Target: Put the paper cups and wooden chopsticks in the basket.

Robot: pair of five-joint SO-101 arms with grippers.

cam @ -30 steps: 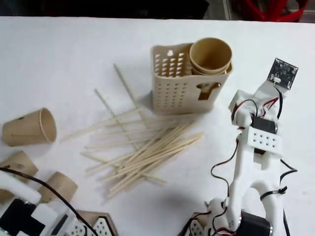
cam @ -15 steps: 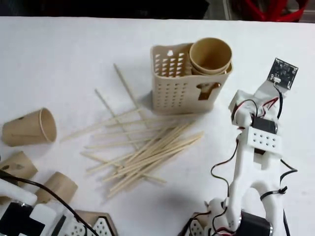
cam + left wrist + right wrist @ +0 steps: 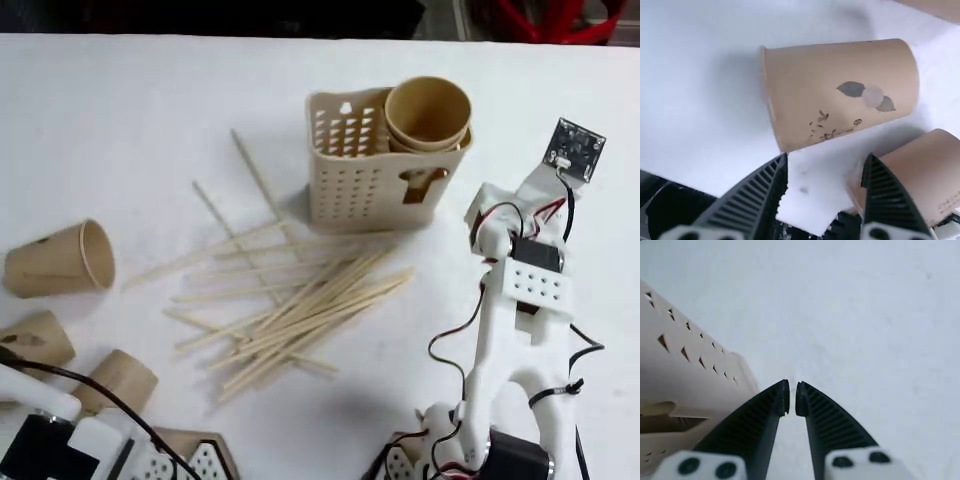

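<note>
A beige perforated basket stands on the white table with stacked paper cups inside it. Wooden chopsticks lie scattered in front of it. Three brown paper cups lie on their sides at the left: one, a second and a third. My left gripper is open just short of a leaf-printed cup, with another cup beside one finger. My right gripper is shut and empty, over bare table beside the basket.
The right arm stands to the right of the basket, its camera board near the basket's far corner. The left arm sits at the front left corner, with a cable arching over it. Bare table stretches behind the basket.
The left arm has drawn back toward the front edge, uncovering more of the second cup. The right arm, basket and chopsticks have not moved.
</note>
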